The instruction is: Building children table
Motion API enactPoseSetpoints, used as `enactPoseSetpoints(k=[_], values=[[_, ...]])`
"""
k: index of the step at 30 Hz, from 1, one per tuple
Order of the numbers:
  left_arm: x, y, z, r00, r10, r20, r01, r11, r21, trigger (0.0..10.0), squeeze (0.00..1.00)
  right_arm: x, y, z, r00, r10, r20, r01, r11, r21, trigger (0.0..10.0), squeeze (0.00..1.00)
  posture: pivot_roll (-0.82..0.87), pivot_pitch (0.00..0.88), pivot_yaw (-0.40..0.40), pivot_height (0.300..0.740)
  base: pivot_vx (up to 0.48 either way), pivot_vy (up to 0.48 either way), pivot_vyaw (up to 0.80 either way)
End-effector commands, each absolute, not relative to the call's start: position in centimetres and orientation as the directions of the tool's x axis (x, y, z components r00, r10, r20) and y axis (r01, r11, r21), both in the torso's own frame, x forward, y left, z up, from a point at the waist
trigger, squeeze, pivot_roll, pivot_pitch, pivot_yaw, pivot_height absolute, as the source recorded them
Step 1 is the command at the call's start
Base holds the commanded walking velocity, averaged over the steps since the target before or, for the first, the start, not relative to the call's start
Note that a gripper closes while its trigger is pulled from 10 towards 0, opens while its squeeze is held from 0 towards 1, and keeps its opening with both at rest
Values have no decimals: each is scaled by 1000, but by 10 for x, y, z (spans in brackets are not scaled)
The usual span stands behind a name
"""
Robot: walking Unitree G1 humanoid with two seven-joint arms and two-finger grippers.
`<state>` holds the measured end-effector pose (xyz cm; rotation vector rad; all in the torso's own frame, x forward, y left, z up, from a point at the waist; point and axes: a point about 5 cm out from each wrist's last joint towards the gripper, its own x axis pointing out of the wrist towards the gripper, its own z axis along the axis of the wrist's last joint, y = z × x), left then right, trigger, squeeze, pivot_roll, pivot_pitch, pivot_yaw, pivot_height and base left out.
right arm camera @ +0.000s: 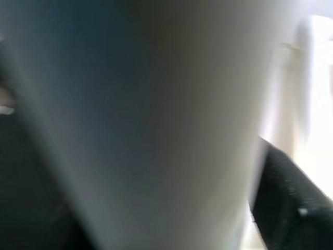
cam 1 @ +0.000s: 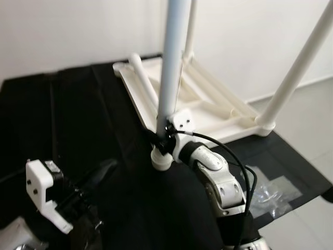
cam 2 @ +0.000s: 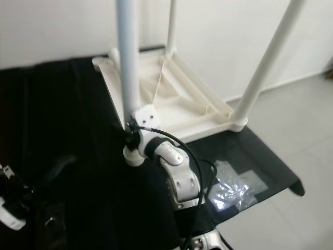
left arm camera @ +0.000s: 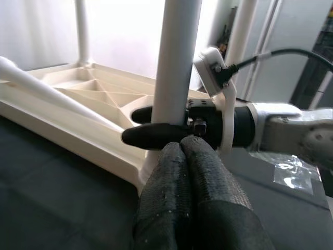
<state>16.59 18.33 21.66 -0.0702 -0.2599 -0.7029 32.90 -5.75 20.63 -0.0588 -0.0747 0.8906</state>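
Surface [cam 1: 78, 109]: black cloth, wrinkled, spread flat, with pale tiled floor [cam 1: 307, 120] past its far corner and a plain white wall [cam 1: 62, 31] behind. Clear plastic bag [cam 2: 234, 190] of small parts lay on the cloth near the right arm's elbow, next to the cloth edge. White plastic table top [cam 1: 208, 112] sat upside down at the far side of the cloth, ribbed underside facing up. Two legs stood upright in far sockets: one [cam 1: 299, 67] at the right corner, one [cam 2: 170, 26] at the back. One more leg [cam 1: 143, 80] lay loose and slanted across the near left rim of the top. Right gripper [cam 1: 165, 136] reached forward at the near corner of the top, fingers [left arm camera: 156, 134] clamped around the front leg [cam 1: 174, 57] just above its socket [cam 1: 161, 159]; leg stood upright there, seemingly in the socket. Right wrist view blurred, mostly that leg's white tube up close, one black finger beside it. Left gripper [left arm camera: 190, 179] hung low over the cloth at near left, fingers pressed together on nothing, aimed at the same corner, tips well short of the right gripper.
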Motion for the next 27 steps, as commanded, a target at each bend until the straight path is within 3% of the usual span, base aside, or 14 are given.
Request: enactPoseSetpoints(k=[1, 2, 4, 5, 6, 7, 10, 14, 17, 18, 27], values=[[165, 182, 212, 740, -626, 245, 644, 765, 11, 10000, 0, 333, -62, 234, 511, 850, 131, -838, 526, -144, 10000, 1000, -15, 179, -11, 740, 0, 0, 0], [164, 182, 212, 741, -625, 245, 643, 766, 10, 10000, 0, 336, -66, 241, 423, 900, 106, -879, 436, -192, 10000, 1000, -9, 179, -15, 740, 0, 0, 0], [163, 182, 212, 742, -624, 244, 642, 767, 9, 10000, 0, 339, -73, 248, 336, 939, 71, -909, 343, -237, 10000, 1000, -9, 179, -15, 740, 0, 0, 0], [162, 182, 212, 744, -622, 244, 640, 768, 8, 10000, 0, 341, -76, 251, 271, 962, 34, -925, 270, -266, 10000, 0, -3, 183, -17, 740, 0, 0, 0], [162, 182, 212, 744, -622, 244, 640, 768, 8, 10000, 0, 341, -76, 251, 271, 962, 34, -925, 270, -266, 10000, 0, -3, 183, -17, 740, 0, 0, 0], [161, 182, 212, 745, -621, 243, 639, 770, 8, 10000, 0, 342, -80, 255, 209, 978, -9, -937, 197, -289, 10000, 0, -2, 184, -16, 740, 0, 0, 0], [161, 182, 212, 746, -621, 243, 638, 770, 8, 10000, 0, 342, -81, 255, 196, 980, -18, -939, 182, -293, 10000, 0, -2, 184, -16, 740, 0, 0, 0], [157, 185, 213, 753, -616, 232, 632, 775, 7, 10000, 0, 352, -80, 275, 4, 998, -62, -966, -12, -258, 10000, 0, 21, 205, -16, 740, 0, 0, 0], [156, 185, 212, 756, -614, 228, 630, 777, 7, 10000, 0, 354, -79, 279, -48, 997, -68, -966, -63, -251, 10000, 0, 21, 205, -16, 740, 0, 0, 0], [156, 186, 213, 757, -613, 225, 628, 779, 8, 10000, 0, 355, -78, 280, -69, 995, -70, -966, -85, -246, 0, 0, 26, 211, -15, 740, 0, 0, 0], [155, 190, 213, 767, -603, 219, 616, 788, 12, 10000, 0, 358, -82, 278, -105, 992, -76, -965, -120, -232, 0, 0, 18, 211, -16, 740, 0, 0, 0]])
